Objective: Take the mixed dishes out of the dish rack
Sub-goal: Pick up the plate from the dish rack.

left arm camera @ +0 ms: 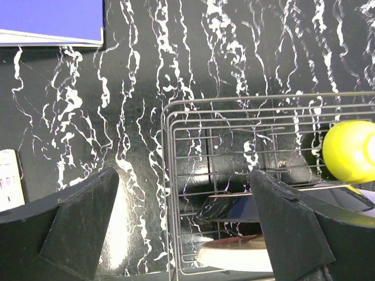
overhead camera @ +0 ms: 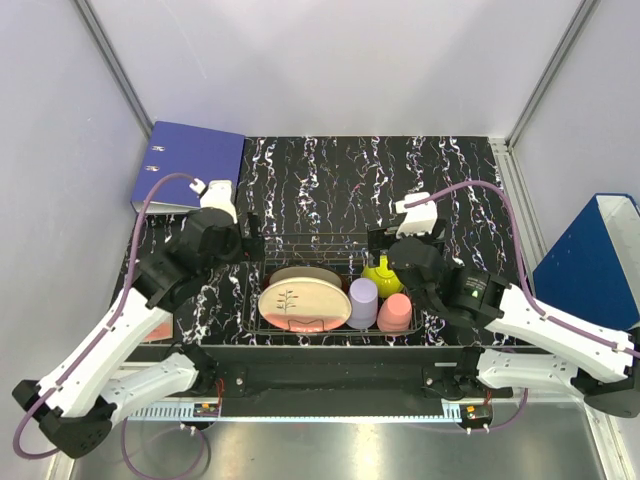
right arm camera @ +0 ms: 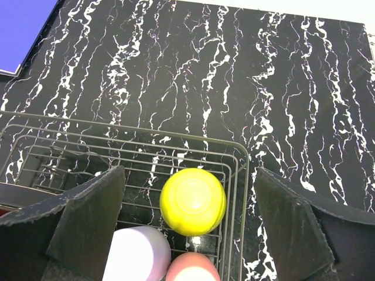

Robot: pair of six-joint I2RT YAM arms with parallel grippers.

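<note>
1. A black worktop (overhead camera: 330,180) veined with white is carrying everything. Pale walls and grey metal frame posts are enclosing it on the left, far and right sides.
2. A blue binder (overhead camera: 190,165) is lying flat at the worktop's far left corner. A blue box (overhead camera: 592,265) is standing beyond the right edge.
3. The dish rack (overhead camera: 300,238) is sitting at the near middle of the worktop, between the two arms.
4. In the rack's left half, the cream-pink plate with a plant motif (overhead camera: 303,303) is leaning on edge. The dark-red-rimmed beige plate (overhead camera: 305,272) is standing just behind it.
5. In the right half, the lavender cup (overhead camera: 362,300) and the smaller pink cup (overhead camera: 395,312) are standing side by side at the near wire, both apparently mouth down.
6. The yellow-green bowl (overhead camera: 383,275) is resting just behind the cups, base uppermost, near the rack's far right corner.
7. The left tool (left arm camera: 184,172) is hovering over the rack's far left corner with its fingers spread wide apart, gripping nothing. The corner wire is showing between the fingers, and the plate rims are lying below, toward the right finger.
8. The right tool (right arm camera: 187,171) is hovering over the rack's right half, fingers likewise spread wide and holding nothing. The bowl is lying centred between the fingers and apart from both, with the two cups sitting nearer the wrist.
</note>
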